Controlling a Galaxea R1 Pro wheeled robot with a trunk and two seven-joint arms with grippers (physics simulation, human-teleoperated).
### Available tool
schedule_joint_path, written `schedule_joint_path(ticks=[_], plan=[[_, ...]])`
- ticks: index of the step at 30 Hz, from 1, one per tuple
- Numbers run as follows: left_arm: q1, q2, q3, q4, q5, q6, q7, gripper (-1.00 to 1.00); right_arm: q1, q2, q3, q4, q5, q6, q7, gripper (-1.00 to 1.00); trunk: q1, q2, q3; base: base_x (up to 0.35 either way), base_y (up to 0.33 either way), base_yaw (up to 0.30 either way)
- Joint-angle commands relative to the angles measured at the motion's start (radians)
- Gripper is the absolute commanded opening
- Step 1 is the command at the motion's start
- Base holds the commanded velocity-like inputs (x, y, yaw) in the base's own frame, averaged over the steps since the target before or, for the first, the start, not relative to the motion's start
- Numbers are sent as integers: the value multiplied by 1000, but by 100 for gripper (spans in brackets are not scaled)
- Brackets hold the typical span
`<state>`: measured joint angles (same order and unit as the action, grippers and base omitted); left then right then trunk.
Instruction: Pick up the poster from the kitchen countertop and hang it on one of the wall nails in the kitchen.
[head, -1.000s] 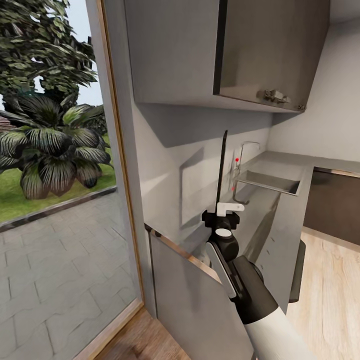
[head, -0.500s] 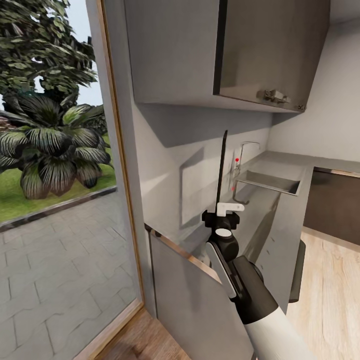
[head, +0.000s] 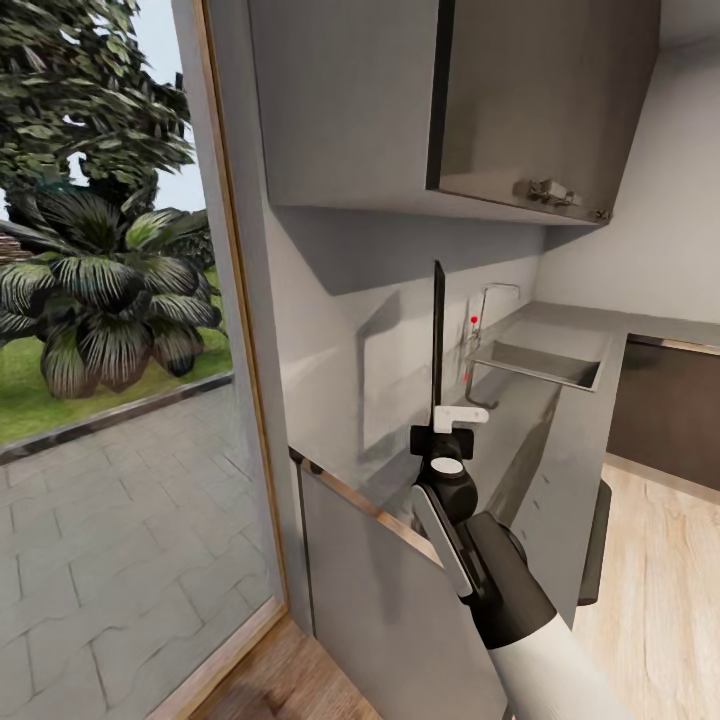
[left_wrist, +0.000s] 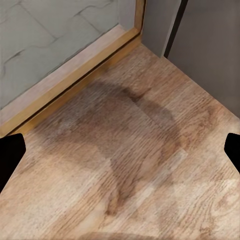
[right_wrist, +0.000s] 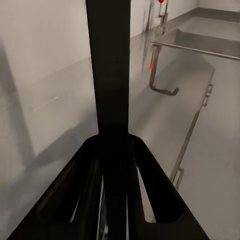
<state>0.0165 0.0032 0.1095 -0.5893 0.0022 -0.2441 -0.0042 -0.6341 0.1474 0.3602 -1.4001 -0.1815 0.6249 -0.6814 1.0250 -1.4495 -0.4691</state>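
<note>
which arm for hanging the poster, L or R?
Right. The right gripper is shut on the poster, held upright edge-on beside the wall above the kitchen countertop. The left gripper is open, facing the wooden floor.

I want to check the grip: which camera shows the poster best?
The right wrist view: the poster rises edge-on, clamped between the dark fingers. The head view shows it as a thin upright sliver above the right gripper. The left wrist view shows wooden floor.
</note>
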Motion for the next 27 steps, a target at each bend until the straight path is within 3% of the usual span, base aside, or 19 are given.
schedule_joint_path(ticks=[1, 16, 17, 27], plan=[[0, 0, 1, -1, 0, -1, 0, 100, -1, 0, 2, 0, -13, 1, -10, -100, 0, -1, -1, 0, 0, 0], [0, 0, 1, -1, 1, -1, 0, 100, -1, 0, 3, -11, -32, 1, -12, -100, 0, -1, -1, 0, 0, 0], [0, 0, 1, -1, 1, -1, 0, 100, -1, 0, 3, -54, -35, 5, -16, -100, 0, -1, -1, 0, 0, 0], [0, 0, 1, -1, 1, -1, 0, 100, -1, 0, 3, -99, -40, 8, -17, -100, 0, -1, -1, 0, 0, 0]])
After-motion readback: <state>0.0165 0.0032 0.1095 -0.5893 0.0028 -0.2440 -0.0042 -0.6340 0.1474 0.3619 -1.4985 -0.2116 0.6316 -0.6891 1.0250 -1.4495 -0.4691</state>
